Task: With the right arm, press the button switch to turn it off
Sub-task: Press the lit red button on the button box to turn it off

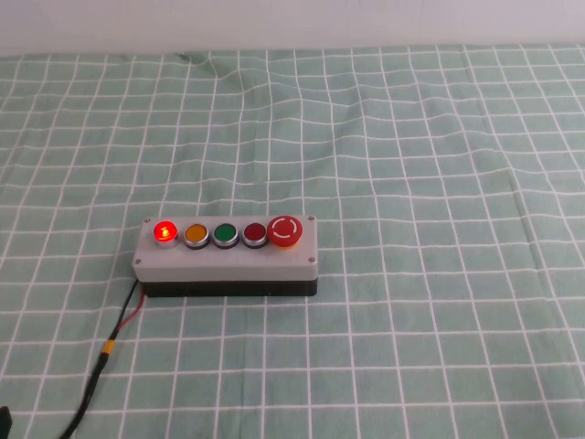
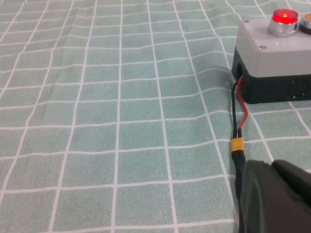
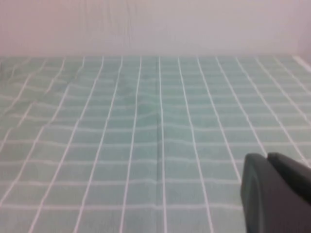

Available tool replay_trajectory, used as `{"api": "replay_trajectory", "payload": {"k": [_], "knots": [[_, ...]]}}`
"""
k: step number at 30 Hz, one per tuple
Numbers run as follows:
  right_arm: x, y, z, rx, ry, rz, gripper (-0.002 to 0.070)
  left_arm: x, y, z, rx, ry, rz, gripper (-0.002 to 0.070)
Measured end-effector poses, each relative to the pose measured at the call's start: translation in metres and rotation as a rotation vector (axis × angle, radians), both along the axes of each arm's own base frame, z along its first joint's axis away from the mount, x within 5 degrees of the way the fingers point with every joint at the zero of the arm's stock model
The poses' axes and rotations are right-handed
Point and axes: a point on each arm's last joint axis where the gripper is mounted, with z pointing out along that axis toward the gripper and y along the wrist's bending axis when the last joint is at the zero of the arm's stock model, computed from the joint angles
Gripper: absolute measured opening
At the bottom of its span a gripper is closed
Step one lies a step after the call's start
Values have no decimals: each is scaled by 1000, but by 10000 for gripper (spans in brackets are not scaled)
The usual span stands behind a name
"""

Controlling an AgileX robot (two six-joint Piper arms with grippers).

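A grey button box [image 1: 226, 256] on a black base lies left of centre on the green checked cloth. Along its top run a lit red button [image 1: 164, 231], a yellow one [image 1: 196, 234], a green one [image 1: 226, 234], a dark red one [image 1: 254, 234] and a red mushroom button [image 1: 285, 230]. In the left wrist view the box [image 2: 274, 53] and its glowing button [image 2: 285, 17] lie ahead of my left gripper [image 2: 273, 166], which is shut and empty beside the cable [image 2: 236, 126]. My right gripper [image 3: 268, 158] is shut and empty over bare cloth, with the box out of its view. Only the tip of my left gripper reaches into the high view.
A red-and-black cable [image 1: 114, 343] with a yellow connector [image 1: 108, 347] runs from the box's left end to the table's near edge. The cloth [image 1: 411, 183] is slightly wrinkled towards the back, where a pale wall [image 1: 292, 23] stands.
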Motion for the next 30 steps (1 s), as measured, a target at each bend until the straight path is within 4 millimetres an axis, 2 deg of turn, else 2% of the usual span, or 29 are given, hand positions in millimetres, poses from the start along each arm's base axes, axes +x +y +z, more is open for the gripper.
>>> {"api": "replay_trajectory", "payload": {"k": [16, 21, 27, 30], "knots": [[-3, -1, 31, 17, -347, -7, -16, 0, 0, 0, 0, 0, 0, -3], [-10, -1, 50, 28, -564, -11, -16, 0, 0, 0, 0, 0, 0, -3], [-28, -3, 73, 67, -891, -8, -16, 0, 0, 0, 0, 0, 0, -3], [-34, -3, 86, 162, -946, 31, -16, 0, 0, 0, 0, 0, 0, -3]]}}
